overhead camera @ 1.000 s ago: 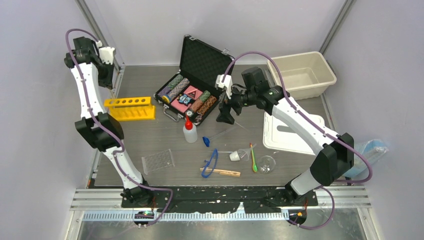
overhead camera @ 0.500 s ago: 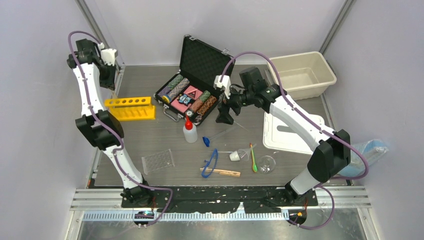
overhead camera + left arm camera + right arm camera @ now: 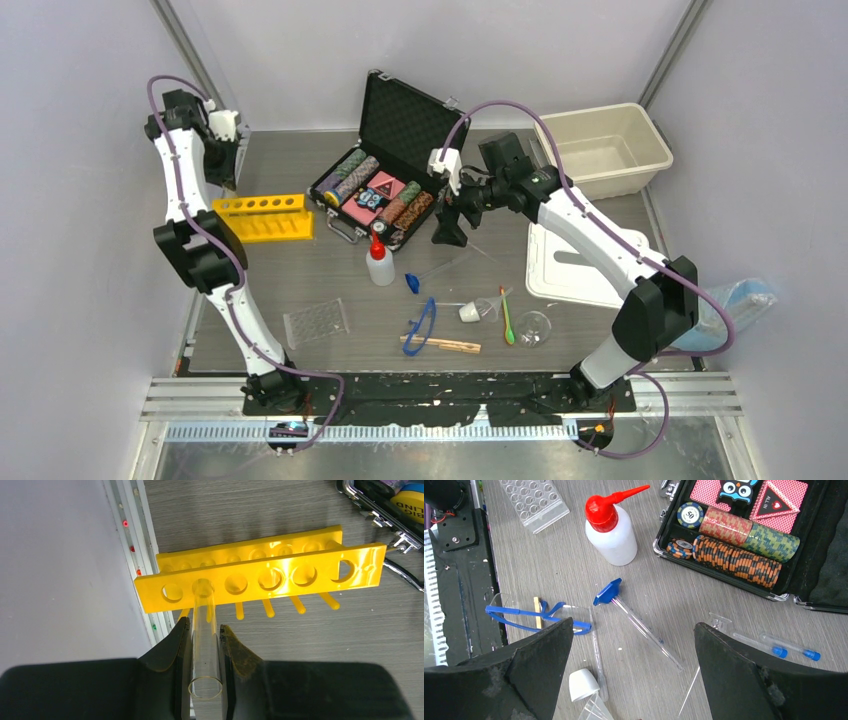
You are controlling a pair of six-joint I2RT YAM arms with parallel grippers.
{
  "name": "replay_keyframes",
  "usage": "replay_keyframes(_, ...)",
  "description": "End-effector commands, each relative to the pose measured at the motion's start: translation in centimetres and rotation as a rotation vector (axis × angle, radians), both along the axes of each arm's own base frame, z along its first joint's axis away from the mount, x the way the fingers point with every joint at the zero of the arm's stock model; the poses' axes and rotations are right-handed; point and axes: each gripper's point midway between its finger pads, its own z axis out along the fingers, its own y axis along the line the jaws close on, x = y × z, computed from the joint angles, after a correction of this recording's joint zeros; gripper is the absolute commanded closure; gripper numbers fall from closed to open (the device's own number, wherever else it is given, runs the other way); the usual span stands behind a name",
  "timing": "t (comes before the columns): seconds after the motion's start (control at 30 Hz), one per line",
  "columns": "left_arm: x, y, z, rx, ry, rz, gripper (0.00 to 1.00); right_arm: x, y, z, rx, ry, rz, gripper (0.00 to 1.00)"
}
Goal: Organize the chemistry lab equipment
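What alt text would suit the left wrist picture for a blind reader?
The black two-fingered left hand is shut on a clear open-ended tube whose far end meets the second hole from the left in a yellow plastic tube rack. The rack stands on a grey wood-grain table beside a metal rail.

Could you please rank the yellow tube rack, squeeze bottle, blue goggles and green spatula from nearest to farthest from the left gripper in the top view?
1. yellow tube rack, far left, at the left gripper.
2. squeeze bottle, centre.
3. blue goggles, front centre.
4. green spatula, front right.
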Motion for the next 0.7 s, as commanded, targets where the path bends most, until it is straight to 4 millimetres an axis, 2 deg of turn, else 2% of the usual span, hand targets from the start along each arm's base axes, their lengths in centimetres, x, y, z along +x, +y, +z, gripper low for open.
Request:
replay_keyframes(0.0,0.6,0.6,-0.8,-0.030,-0.016,0.032,0.98,0.7,0.4,1.9,0.036,-0.040,0.009,0.05)
replay_keyframes(0.33,0.7,0.8,-2.3,-0.055,0.011,0.049,0.93,0.9,0.5,1.7,0.031,-0.027,0.012,0.05)
replay_keyframes(0.4,0.6,0.8,-2.3,-0.056,0.010,0.049,0.78,0.9,0.6,1.7,0.031,-0.026,0.014,0.05)
replay_keyframes(0.43,0.6,0.8,-2.1,-0.054,0.008,0.049,0.63,1.0,0.5,1.7,0.029,-0.025,0.012,0.05)
replay_keyframes(0.53,0.5,0.7,-0.8,-0.046,-0.023,0.054,0.36,1.1,0.5,1.6,0.028,-0.017,0.004,0.05)
replay_keyframes(0.6,0.4,0.7,0.5,-0.033,-0.050,0.055,0.24,1.3,0.5,1.5,0.026,-0.009,-0.006,0.05)
replay_keyframes(0.67,0.3,0.8,2.1,-0.015,-0.085,0.059,0.18,1.6,0.4,1.2,0.021,0.005,-0.027,0.05)
